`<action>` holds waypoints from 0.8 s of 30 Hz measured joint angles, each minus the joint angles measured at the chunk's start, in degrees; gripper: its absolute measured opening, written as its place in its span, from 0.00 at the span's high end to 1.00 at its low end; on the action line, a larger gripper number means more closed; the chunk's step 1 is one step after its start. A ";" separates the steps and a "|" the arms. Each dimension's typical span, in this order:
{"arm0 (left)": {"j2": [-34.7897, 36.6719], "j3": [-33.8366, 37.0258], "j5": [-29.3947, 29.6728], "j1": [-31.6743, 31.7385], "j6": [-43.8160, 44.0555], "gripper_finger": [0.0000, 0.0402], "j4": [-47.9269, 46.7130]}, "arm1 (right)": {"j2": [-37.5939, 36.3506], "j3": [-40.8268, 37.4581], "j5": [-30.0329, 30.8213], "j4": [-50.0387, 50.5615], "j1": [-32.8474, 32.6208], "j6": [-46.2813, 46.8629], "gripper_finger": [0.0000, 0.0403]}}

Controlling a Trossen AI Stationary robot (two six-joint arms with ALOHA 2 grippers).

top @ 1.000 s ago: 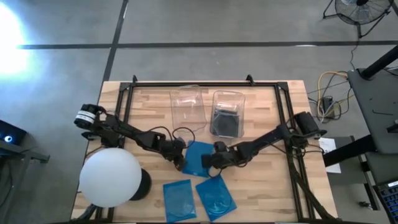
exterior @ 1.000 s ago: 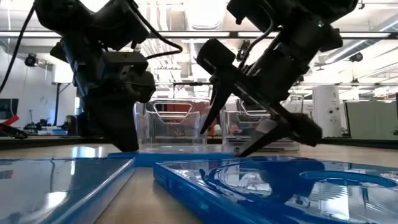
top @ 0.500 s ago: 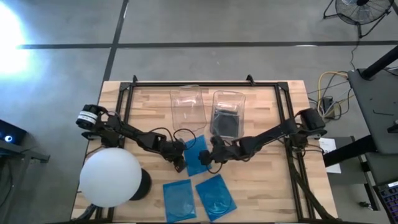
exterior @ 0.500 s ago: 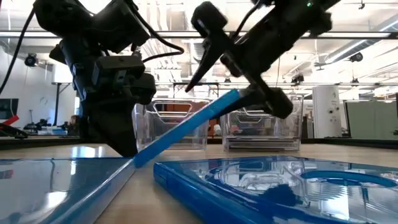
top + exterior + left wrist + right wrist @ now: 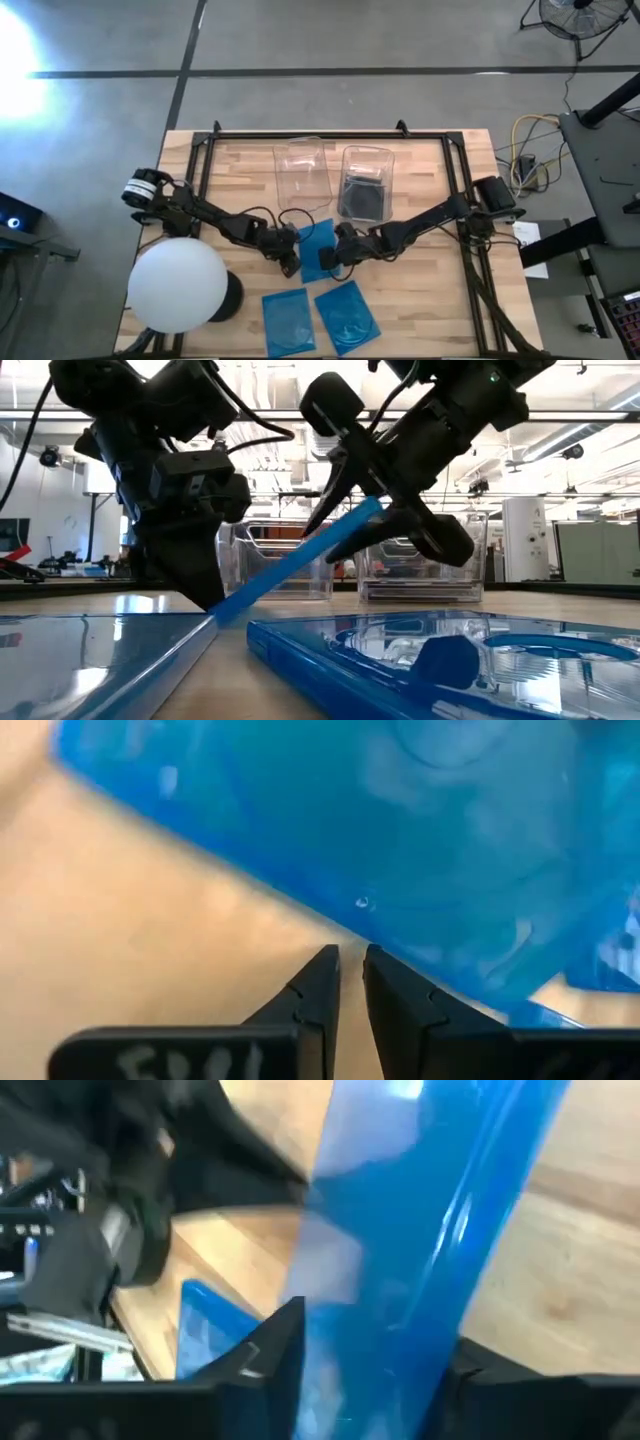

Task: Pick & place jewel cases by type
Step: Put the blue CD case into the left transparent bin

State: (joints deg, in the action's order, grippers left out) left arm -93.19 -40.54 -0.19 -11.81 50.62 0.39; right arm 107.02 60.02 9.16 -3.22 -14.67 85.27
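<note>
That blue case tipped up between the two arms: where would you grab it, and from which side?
Probably by its raised edge, from the right. The tilted blue case rests one edge on the table against the left gripper, whose fingers are shut. Its high edge is free on both faces, and the right gripper already clamps it there.

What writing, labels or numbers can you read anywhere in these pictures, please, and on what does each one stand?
None can be read for certain.
Left gripper: pale scratched marks on its body in the left wrist view, too blurred to read.
Right gripper: no marks seen.
Tilted blue case: no label seen.
Two flat blue cases and: no print visible.
Clear bins and: no labels visible.
</note>
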 joint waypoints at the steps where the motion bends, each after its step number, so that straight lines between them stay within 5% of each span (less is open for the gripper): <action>1: 0.79 0.10 1.14 -0.05 -0.22 0.91 -0.55 | -0.04 -0.19 -0.97 0.10 0.15 -0.22 0.71; 8: 11.06 0.09 5.12 -2.03 2.02 0.91 -8.44 | -3.60 -0.47 -5.84 3.64 0.29 -4.74 0.95; 16: 23.96 0.08 9.76 -3.09 7.16 0.91 -15.14 | -20.37 -0.44 -2.33 10.96 1.51 -11.73 0.96; 19: 26.41 0.10 13.80 -2.84 7.38 0.91 -15.52 | -24.82 -0.38 -1.05 11.17 9.73 -16.89 0.96; 24: 28.07 0.12 16.20 -2.76 8.01 0.91 -16.57 | -18.81 3.06 -16.55 10.22 28.15 -23.31 0.95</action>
State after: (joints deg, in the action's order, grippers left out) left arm -65.11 -40.42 16.01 -14.57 58.63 -16.17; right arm 88.21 63.08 -7.38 7.01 13.48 61.97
